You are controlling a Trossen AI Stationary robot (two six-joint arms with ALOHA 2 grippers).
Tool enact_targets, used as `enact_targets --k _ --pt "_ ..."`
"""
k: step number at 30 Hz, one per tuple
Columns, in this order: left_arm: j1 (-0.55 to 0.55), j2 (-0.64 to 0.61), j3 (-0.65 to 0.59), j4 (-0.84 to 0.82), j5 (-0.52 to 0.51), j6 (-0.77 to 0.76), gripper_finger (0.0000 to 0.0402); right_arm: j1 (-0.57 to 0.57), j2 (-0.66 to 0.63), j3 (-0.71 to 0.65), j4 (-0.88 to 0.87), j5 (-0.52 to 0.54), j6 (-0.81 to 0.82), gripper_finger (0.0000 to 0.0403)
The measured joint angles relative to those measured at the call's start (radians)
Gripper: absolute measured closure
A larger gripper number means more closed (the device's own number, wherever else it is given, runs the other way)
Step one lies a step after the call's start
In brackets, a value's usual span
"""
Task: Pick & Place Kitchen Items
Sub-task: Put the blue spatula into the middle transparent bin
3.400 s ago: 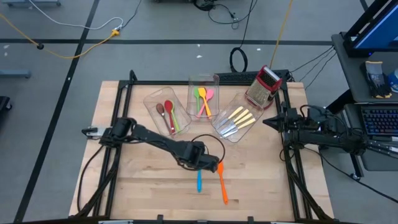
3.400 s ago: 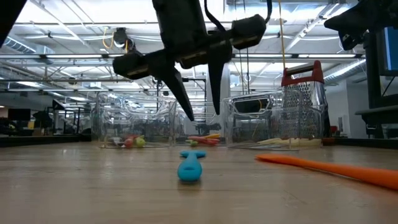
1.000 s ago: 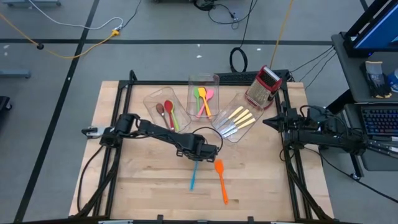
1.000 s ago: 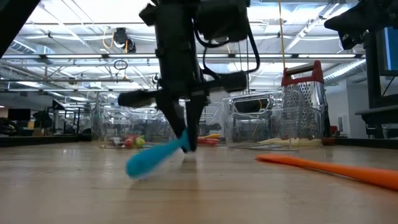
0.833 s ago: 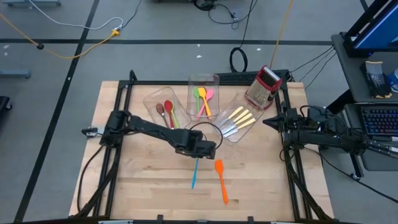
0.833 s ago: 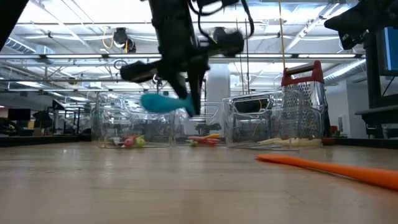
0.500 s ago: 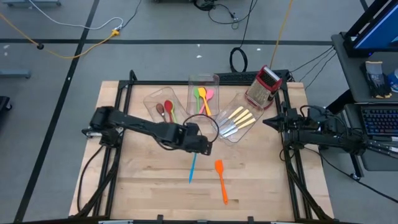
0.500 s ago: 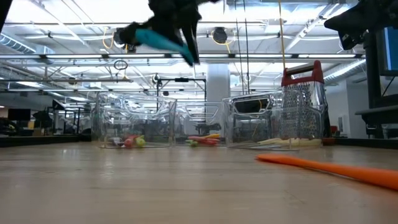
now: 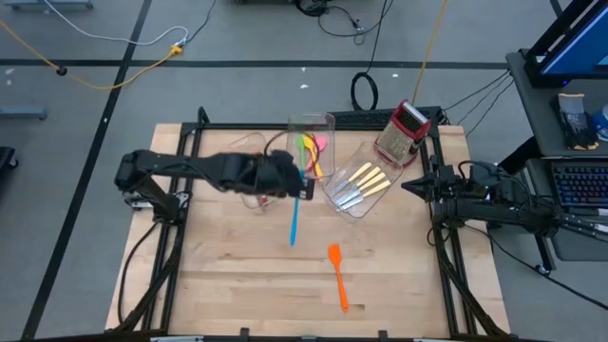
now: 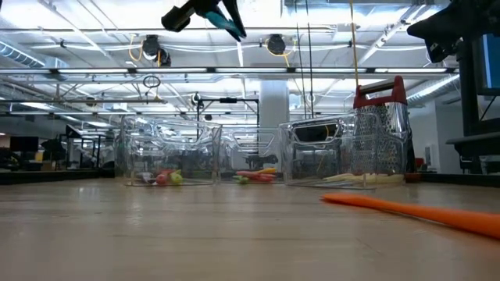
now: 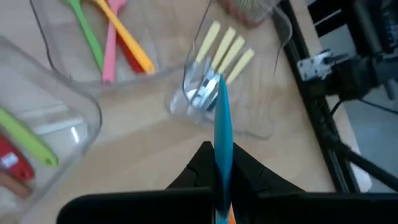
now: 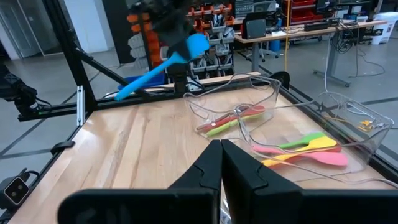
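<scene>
Your wooden table stands on a grey floor crossed by dark seams and loose cables. Level across the table you see a workshop hall with rows of ceiling lights. A keyboard sits on a desk beside it.

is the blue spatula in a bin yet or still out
Out. The left claw is shut on the blue spatula, holding it in the air above the table, beside the clear bins, not inside one.
</scene>
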Motion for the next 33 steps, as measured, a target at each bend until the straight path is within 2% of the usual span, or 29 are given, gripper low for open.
enact_targets --k 10,15,24,33 --pt "0.231 -0.020 0.001 0.237 0.213 0.273 0.0394 0.000 0.000 0.000 0.000 0.081 -0.008 0.0403" --pt "0.344 -0.021 0.001 0.318 0.312 0.362 0.0394 0.000 0.000 0.000 -0.001 0.081 -0.008 0.0403" --pt "0.502 -0.016 0.001 0.381 0.321 0.447 0.0394 0.000 0.000 0.000 0.000 0.081 -0.008 0.0403" --pt "0.599 0.061 0.002 0.489 0.323 0.518 0.0394 0.000 0.000 0.000 0.000 0.081 -0.007 0.0403"
